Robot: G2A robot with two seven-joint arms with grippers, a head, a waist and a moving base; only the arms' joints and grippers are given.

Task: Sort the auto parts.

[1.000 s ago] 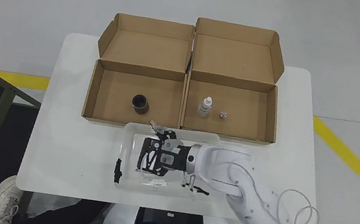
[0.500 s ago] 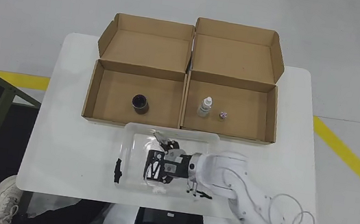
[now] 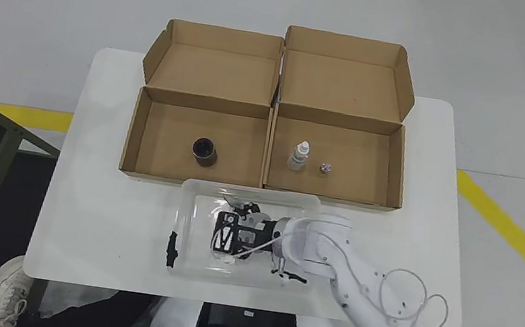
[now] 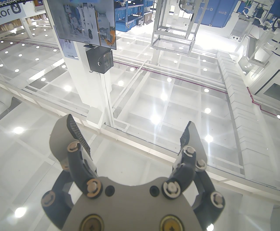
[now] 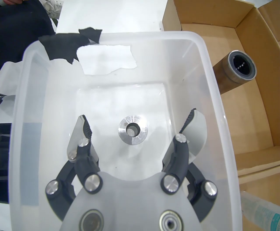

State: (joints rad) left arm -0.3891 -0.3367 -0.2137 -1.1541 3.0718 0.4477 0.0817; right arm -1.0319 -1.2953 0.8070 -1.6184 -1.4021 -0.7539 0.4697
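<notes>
the right gripper (image 5: 139, 116) hangs inside the clear bin (image 5: 215, 91), fingers spread over a small metal bushing (image 5: 133, 130) resting on the bin's floor. the part looks stiff, dense and slick; its outer rim seems the best hold.

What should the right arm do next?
Probably lower the right gripper and close it on the metal ring: its jaws are open, and the ring lies ahead between them on the bin floor, not yet gripped.
</notes>
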